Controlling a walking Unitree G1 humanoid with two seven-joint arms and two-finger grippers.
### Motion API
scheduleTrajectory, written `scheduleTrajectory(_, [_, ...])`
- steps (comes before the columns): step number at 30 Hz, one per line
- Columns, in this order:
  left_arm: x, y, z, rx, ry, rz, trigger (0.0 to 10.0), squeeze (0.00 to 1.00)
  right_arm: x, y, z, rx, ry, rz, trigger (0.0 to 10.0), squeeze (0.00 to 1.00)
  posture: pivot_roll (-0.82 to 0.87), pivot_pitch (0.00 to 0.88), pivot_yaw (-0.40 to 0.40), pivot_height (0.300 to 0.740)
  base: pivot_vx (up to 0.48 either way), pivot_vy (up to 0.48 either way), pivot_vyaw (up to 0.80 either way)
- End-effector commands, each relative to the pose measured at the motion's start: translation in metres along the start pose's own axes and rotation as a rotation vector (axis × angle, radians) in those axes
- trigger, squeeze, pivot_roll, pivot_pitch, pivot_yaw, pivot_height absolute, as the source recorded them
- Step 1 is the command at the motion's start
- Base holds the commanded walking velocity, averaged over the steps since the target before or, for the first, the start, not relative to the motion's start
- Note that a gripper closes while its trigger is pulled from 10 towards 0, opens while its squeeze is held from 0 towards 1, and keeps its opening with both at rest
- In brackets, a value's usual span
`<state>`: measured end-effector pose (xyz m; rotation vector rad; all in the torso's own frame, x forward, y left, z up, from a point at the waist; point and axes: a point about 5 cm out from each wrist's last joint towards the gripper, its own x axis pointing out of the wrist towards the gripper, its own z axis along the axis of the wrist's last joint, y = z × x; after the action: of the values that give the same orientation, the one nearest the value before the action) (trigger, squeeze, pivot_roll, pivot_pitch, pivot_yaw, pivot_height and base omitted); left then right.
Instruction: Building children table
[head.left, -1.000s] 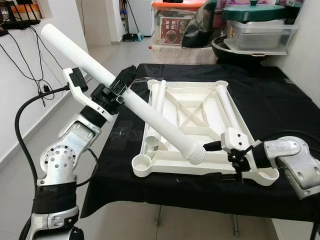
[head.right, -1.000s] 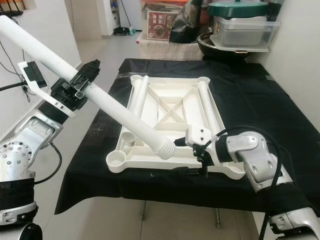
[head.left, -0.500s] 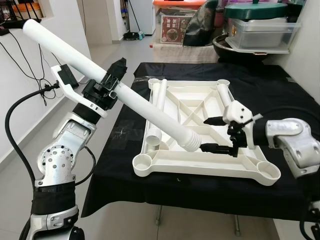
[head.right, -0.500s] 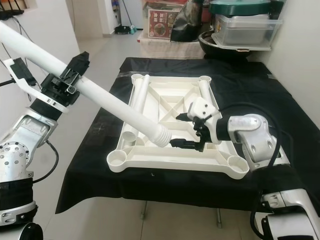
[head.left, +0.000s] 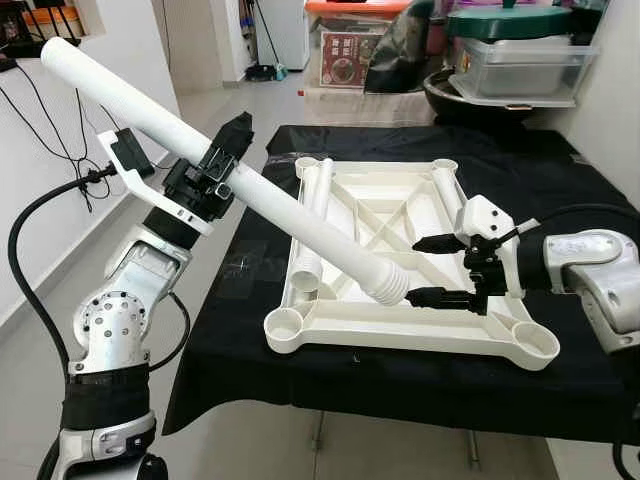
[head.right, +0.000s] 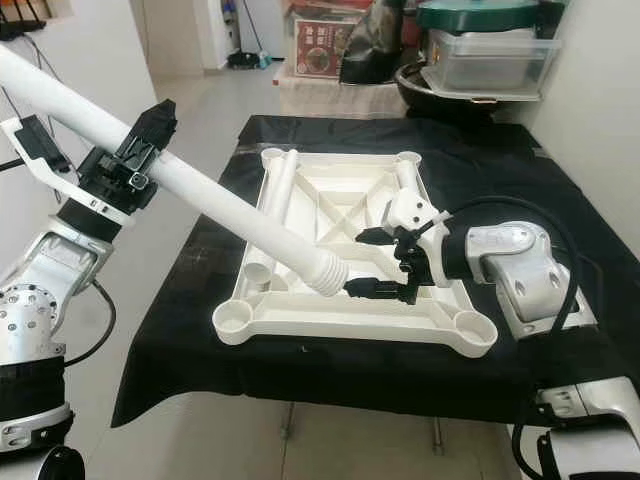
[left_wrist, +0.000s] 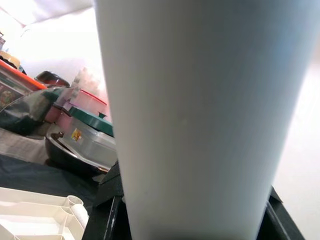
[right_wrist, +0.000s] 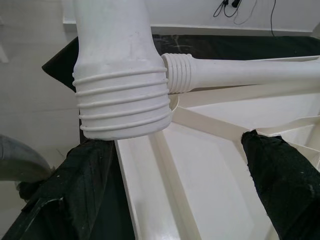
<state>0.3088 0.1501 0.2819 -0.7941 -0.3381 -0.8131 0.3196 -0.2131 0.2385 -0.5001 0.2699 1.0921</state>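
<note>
The white table top (head.left: 400, 335) lies upside down on the black-covered table. My left gripper (head.left: 213, 172) is shut on a long white table leg (head.left: 290, 215), held slanted, with its threaded end (head.left: 388, 287) low over the top's near-middle. My right gripper (head.left: 417, 269) is open, its fingertips just right of that threaded end, one above and one level with it. In the right wrist view the threaded end (right_wrist: 122, 100) hangs at the tip of the left black finger. Two more legs lie inside the top, one along the left (head.left: 318, 195) and one along the right (head.left: 452, 205).
The black cloth (head.left: 570, 200) covers the whole work table. Storage boxes and a dark bowl (head.left: 515, 65) stand behind it. A white wall with hanging cables (head.left: 60, 120) is at the left, with open floor (head.left: 225, 110) between it and the table.
My right gripper left the top's near-right rim and rose to sit open beside the leg's threaded end. The leg's lower end lifted slightly as the left arm shifted.
</note>
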Motion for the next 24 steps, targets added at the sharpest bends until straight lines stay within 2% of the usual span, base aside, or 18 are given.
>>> scheduleTrajectory(1, [0.0,0.006,-0.023,-0.013,0.122,0.04,10.0,0.0,0.004,0.006,0.026,-0.073,-0.127,0.068,10.0,1.0,-0.05,0.0,0.009,0.74,0.0,0.0,0.0])
scheduleTrajectory(10, [-0.001,0.005,-0.021,-0.012,0.112,0.036,10.0,0.0,0.0,0.009,0.008,-0.099,-0.036,0.097,10.0,1.0,-0.05,0.0,0.006,0.74,0.0,0.0,0.0])
scheduleTrajectory(11, [-0.001,0.005,-0.021,-0.015,0.109,0.035,10.0,0.0,0.0,0.01,-0.002,-0.138,0.029,0.098,10.0,1.0,-0.05,0.0,0.006,0.74,0.0,0.0,0.0])
scheduleTrajectory(12, [-0.001,0.005,-0.021,-0.015,0.109,0.035,10.0,0.0,0.0,0.01,-0.002,-0.138,0.029,0.098,10.0,1.0,-0.05,0.0,0.006,0.74,0.0,0.0,0.0])
scheduleTrajectory(14, [0.0,0.005,-0.021,-0.018,0.105,0.034,10.0,0.0,0.0,0.011,-0.021,-0.204,0.16,0.083,10.0,1.0,-0.05,0.0,0.007,0.74,0.0,0.0,0.0])
scheduleTrajectory(20, [0.0,0.005,-0.022,-0.018,0.106,0.034,10.0,0.0,0.003,0.013,-0.029,-0.193,0.187,0.087,10.0,1.0,-0.05,0.0,0.008,0.74,0.0,0.0,0.0])
scheduleTrajectory(24, [-0.001,0.006,-0.022,-0.017,0.108,0.036,10.0,0.0,0.003,0.015,-0.028,-0.157,0.16,0.092,10.0,1.0,-0.05,0.0,0.013,0.74,0.0,0.0,0.0])
